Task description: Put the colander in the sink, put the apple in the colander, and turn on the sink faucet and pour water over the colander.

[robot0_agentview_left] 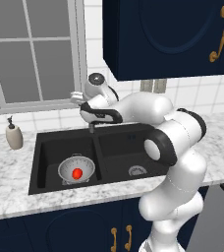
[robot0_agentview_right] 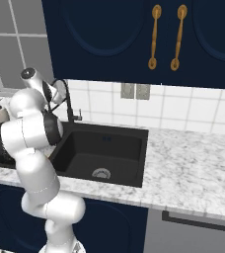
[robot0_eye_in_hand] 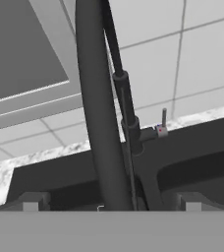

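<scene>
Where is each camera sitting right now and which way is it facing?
Left base view: behind the arm to its left, looking forward and down at the sink, with the colander holding the apple in the left basin; the arm rises at lower right.
Right base view: behind the arm to its right, looking at the right basin and the sink faucet; the arm rises at lower left.
Hand view: on the hand, close against the sink faucet, facing the tiled wall; the end effector straddles the spout.
Shared: both base views show the sink.
</scene>
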{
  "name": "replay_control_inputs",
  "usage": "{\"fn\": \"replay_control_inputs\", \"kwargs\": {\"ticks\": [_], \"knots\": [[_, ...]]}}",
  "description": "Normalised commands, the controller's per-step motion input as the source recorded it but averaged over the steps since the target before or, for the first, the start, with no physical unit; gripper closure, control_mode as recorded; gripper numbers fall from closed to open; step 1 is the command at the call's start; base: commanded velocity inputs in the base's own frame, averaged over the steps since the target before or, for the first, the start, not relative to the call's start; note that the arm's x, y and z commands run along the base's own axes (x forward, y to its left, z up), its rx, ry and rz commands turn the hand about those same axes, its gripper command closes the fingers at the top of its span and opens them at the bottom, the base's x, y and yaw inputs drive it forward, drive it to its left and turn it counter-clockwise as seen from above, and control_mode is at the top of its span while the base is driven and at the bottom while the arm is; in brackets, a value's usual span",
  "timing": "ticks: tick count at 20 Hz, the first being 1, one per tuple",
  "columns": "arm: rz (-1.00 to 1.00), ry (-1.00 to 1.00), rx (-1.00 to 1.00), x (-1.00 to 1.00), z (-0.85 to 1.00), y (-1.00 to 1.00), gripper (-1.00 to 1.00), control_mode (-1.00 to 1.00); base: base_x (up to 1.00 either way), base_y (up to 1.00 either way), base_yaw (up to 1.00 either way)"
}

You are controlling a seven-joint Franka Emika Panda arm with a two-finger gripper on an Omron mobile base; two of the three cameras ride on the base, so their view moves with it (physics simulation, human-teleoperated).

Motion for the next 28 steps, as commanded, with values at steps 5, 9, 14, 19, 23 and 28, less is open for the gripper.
{"fn": "replay_control_inputs", "kwargs": {"ticks": [5,9,14,19,23,28], "knots": [[0.00,0.01,0.00,0.33,0.00,0.10,-1.00,-1.00,0.00,0.00,0.00],[0.00,0.06,0.00,0.33,0.00,0.10,-1.00,-1.00,0.00,0.00,0.00],[0.00,0.04,0.00,0.35,0.00,0.12,-1.00,-1.00,0.00,0.00,0.00],[0.00,0.01,0.00,0.32,0.00,0.19,-1.00,-1.00,0.00,0.00,0.00],[0.00,0.00,0.00,0.05,0.00,0.04,-1.00,-1.00,0.00,0.00,0.00],[0.00,0.00,0.00,-0.02,0.00,0.00,-1.00,-1.00,0.00,0.00,0.00]]}}
